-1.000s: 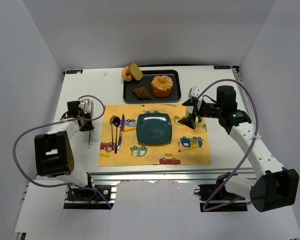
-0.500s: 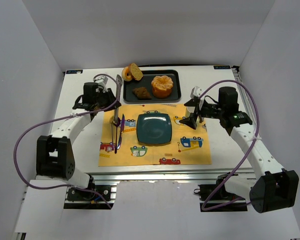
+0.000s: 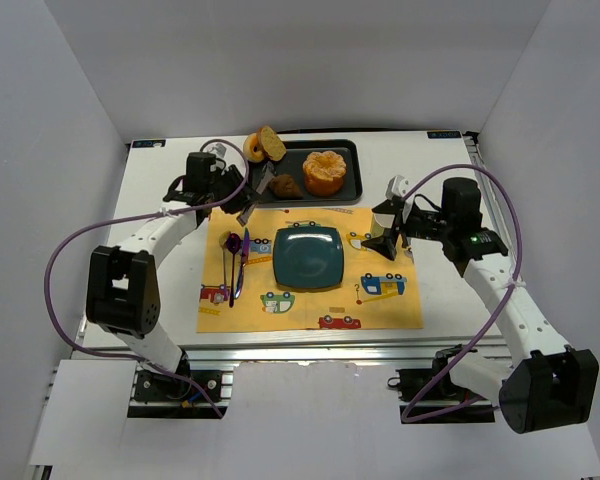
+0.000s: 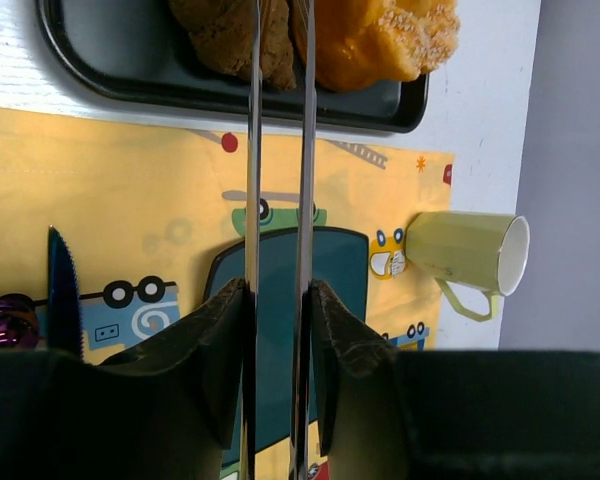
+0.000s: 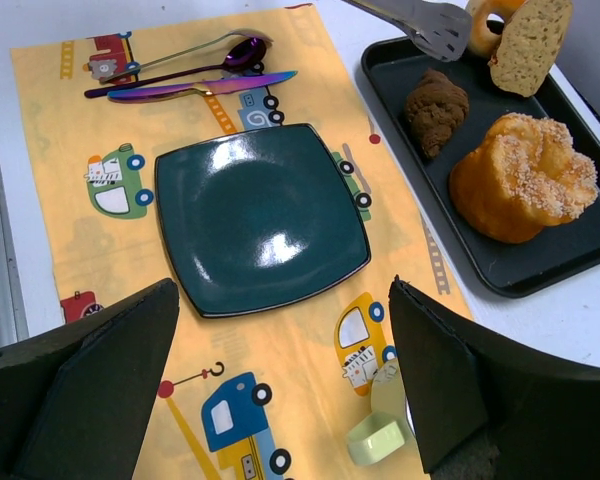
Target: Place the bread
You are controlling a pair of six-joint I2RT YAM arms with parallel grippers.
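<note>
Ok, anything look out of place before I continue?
The donut and sliced roll sit askew on the tray's far left corner, overlapping its rim. The green cup may be on its side; I cannot tell.

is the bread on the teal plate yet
No, the bread lies in the black tray beside the orange bun, and the teal plate holds nothing.

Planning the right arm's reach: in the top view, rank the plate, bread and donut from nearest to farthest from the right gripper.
From the right gripper:
1. The plate, just to its left on the placemat.
2. The bread, beyond the plate, in the left part of the tray.
3. The donut, at the tray's far-left corner.
</note>
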